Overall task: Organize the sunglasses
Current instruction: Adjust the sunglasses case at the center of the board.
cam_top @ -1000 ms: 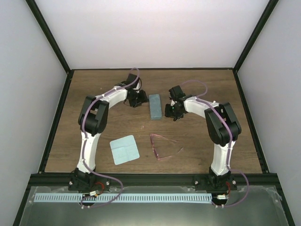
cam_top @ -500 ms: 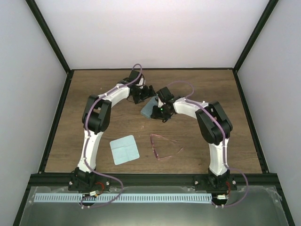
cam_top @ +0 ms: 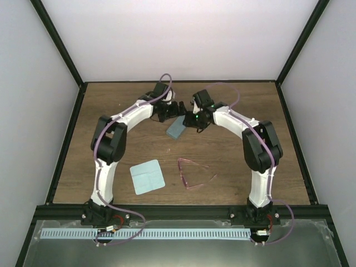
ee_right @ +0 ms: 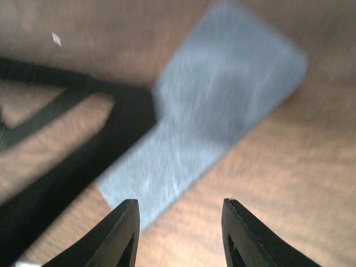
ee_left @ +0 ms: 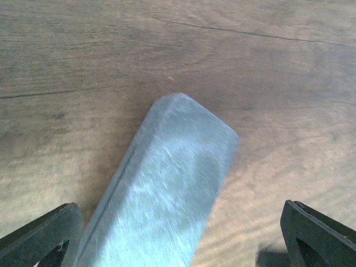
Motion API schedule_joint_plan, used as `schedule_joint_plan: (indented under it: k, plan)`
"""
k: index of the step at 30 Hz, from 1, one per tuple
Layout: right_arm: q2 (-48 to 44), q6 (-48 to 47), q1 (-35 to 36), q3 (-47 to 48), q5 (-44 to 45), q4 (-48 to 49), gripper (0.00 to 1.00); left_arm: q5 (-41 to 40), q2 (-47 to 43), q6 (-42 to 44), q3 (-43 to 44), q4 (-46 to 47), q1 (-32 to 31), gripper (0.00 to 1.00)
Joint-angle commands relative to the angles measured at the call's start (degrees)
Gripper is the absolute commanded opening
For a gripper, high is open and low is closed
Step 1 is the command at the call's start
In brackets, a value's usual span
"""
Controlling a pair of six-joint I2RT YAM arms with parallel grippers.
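Now left claw (cam_top: 173, 113) and right claw (cam_top: 192, 123) released, flanking case (cam_top: 176, 129) far-centre, open table (cam_top: 245, 167) around, sunglasses (cam_top: 192, 174) near, case skewed since earlier.

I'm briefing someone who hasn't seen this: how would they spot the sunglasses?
Look at the near half of the wooden table. The sunglasses lie just right of the pale blue cloth; unlike it and the solid grey-blue case farther back, they are a thin, see-through pink frame.
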Motion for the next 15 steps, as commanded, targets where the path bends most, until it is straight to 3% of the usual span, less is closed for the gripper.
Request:
schedule_joint_plan:
  k: [1,5,11,13,15]
  plan:
    - [3.77,-0.75,-4.18,10.16,1.74,-0.37,0.42,-2.13,-8.26,3.39,-4.01,-2.87,-1.11,1.00]
    - [10.55,-2.71,-5.82,20.75,2.54,-3.45,0.42,-6.95,-15.14,2.63,-11.79,-2.66,-1.14,1.00]
    - [22.73,-5.08,-5.92,37.41,2.09,-9.25,0.47,-11.69,-25.25,1.70,-22.76,-0.97,-1.05,0.88]
    - [24.48,-4.93,-5.96,37.97,0.94,-8.86,0.46,-11.71,-26.69,1.67,-25.09,-1.30,-0.97,0.73]
    - [24.58,-4.09,-5.86,35.63,-0.40,-7.65,0.43,-10.34,-27.66,1.85,-27.24,-0.81,-0.99,0.42]
